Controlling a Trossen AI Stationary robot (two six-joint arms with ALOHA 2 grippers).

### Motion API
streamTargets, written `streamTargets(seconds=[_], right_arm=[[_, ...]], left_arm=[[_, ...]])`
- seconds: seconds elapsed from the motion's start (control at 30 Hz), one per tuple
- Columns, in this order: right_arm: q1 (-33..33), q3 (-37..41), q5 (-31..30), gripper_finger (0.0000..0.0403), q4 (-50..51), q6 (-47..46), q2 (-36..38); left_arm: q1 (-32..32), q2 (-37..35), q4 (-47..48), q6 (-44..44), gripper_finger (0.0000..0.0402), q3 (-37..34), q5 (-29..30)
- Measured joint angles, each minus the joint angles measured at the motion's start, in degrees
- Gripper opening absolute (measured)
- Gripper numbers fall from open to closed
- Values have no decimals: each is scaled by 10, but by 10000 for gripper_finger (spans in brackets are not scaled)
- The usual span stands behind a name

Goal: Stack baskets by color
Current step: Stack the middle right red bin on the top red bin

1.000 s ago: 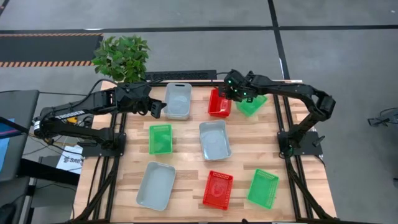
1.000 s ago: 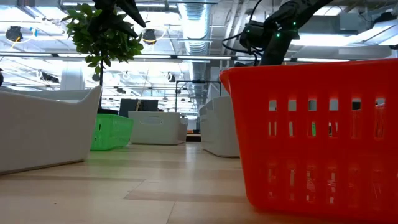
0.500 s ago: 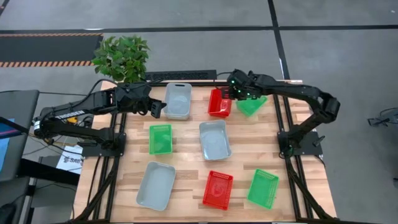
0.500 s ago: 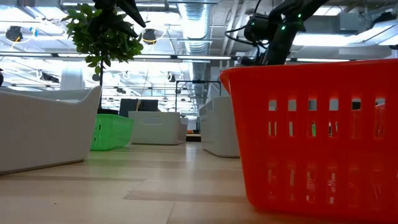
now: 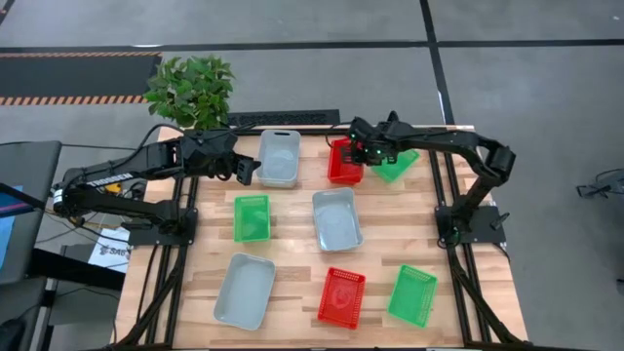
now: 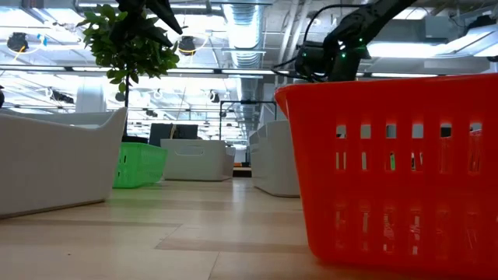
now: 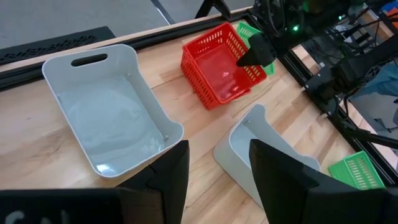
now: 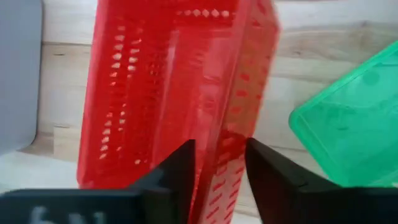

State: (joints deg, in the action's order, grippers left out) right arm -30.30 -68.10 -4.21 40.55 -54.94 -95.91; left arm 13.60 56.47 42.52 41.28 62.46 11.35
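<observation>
My right gripper (image 5: 363, 155) hangs open over the far red basket (image 5: 341, 164), pointing steeply down. Its fingers stand on either side of that basket's long wall (image 8: 231, 134) next to the far green basket (image 5: 398, 166). My left gripper (image 5: 244, 170) waits open in the air beside the far grey basket (image 5: 278, 156). On the table lie two more grey baskets (image 5: 336, 219) (image 5: 244, 290), two more green ones (image 5: 252, 216) (image 5: 412, 294) and a near red one (image 5: 341, 297). My right gripper comes from above with one finger (image 8: 177, 171) inside the red basket and the other (image 8: 273, 177) outside its long wall on the green basket's side. Whether either finger touches the wall I cannot tell. The basket rests on the table.
A potted plant (image 5: 190, 90) stands off the far left corner, and a dark power strip (image 5: 283, 118) runs along the far edge. Bare wood shows between the baskets. In the low view the near red basket (image 6: 389, 171) blocks most of the right side.
My right gripper has come down and shifted a little over the red basket's wall, rolling slightly as it went. The baskets have stayed where they were.
</observation>
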Motion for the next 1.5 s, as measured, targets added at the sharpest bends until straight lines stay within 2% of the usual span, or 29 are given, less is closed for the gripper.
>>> streamTargets(seconds=[0.17, 0.37, 0.57, 1.0, 1.27, 1.5], right_arm=[[1, 0, 0, 20, -10, 6, 13], [-6, -1, 3, 8, -18, 6, 37], [-16, -1, 58, 6, -39, 62, 21], [-26, -1, 58, 11, -41, 99, -16], [-15, 0, 63, 75, -37, 100, -46], [-26, 0, 63, 128, -42, 112, -30]], left_arm=[[0, 0, 0, 0, 155, 0, 0], [0, 0, 0, 0, 155, 0, 10], [0, 0, 0, 0, 155, 0, 11], [0, 0, 0, 22, 155, 0, 11], [0, 0, 0, 23, 155, 0, 15], [0, 0, 0, 23, 155, 0, 15]])
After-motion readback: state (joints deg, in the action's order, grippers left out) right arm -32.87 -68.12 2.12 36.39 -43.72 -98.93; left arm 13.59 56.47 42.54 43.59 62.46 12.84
